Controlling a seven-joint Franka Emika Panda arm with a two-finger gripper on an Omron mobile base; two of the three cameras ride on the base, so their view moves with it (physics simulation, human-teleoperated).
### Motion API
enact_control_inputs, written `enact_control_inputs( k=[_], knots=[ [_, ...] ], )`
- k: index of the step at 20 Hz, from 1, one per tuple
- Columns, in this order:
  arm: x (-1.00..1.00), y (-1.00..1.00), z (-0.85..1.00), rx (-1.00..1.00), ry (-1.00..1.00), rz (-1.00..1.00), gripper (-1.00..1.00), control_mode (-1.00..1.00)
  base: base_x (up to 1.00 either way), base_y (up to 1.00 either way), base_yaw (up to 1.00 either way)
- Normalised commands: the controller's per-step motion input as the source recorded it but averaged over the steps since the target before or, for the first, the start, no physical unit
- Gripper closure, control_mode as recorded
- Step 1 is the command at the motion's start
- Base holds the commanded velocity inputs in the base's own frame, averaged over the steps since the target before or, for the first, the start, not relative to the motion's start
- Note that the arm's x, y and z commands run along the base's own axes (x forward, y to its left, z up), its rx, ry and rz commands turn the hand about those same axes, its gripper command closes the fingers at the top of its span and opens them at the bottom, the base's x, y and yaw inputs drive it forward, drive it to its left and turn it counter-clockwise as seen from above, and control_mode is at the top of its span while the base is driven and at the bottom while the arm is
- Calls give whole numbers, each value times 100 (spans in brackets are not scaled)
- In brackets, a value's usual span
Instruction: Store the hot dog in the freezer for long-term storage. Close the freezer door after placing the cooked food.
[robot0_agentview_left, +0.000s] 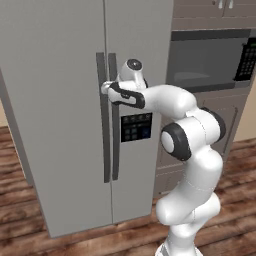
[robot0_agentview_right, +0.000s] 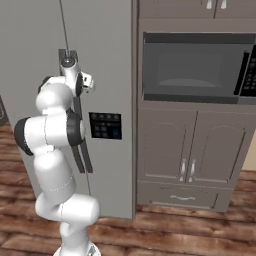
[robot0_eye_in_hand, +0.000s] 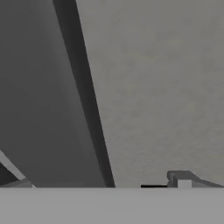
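Gripper, jaws spread wide, sits at the shut freezer door by its handle

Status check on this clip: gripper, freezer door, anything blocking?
Gripper open, empty, up at the freezer door handle. Freezer door shut. Nothing between hand and handle.

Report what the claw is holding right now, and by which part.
Nothing is held. The claw is open, up at the freezer door by its dark handle, not closed on it.
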Motion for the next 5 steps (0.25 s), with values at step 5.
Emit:
enact_control_inputs(
  k=[5],
  knots=[
    [49, -6, 0, 0, -19, 0, -100, -100, 0, 0, 0]
  ],
)
